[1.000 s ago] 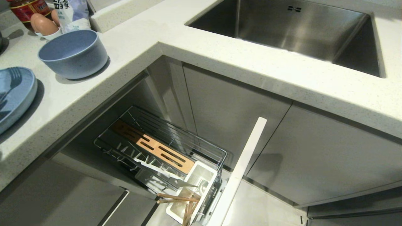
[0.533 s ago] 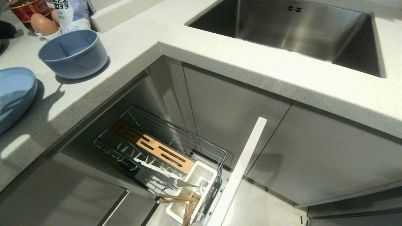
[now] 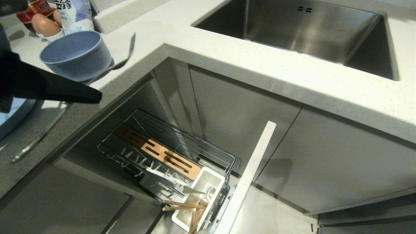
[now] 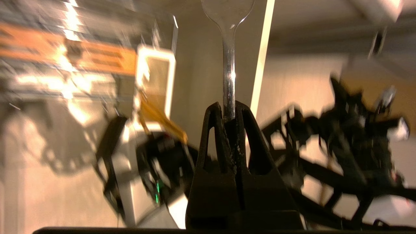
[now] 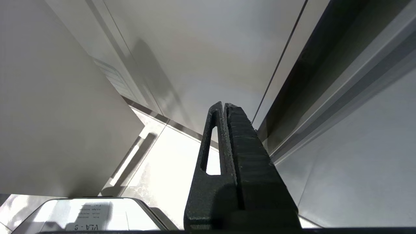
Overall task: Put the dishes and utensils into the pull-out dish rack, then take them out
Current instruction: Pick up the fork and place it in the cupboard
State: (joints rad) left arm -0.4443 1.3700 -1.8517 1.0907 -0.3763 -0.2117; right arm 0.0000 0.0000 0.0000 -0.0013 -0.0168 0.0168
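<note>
Head view: left gripper (image 3: 94,96), above the counter edge, pinches a metal fork (image 3: 126,53) by its handle. Chopsticks (image 3: 183,205) already sit in the rack's white cutlery box (image 3: 208,182); lower the fork there upright, slowly.

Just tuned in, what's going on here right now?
The left gripper is shut on a metal utensil, holding it by the handle over the counter edge near the bowl. The rack is pulled out below, with chopsticks already in its white cutlery box. The plate is on the counter too. The right gripper is shut and idle by the cabinets.
</note>
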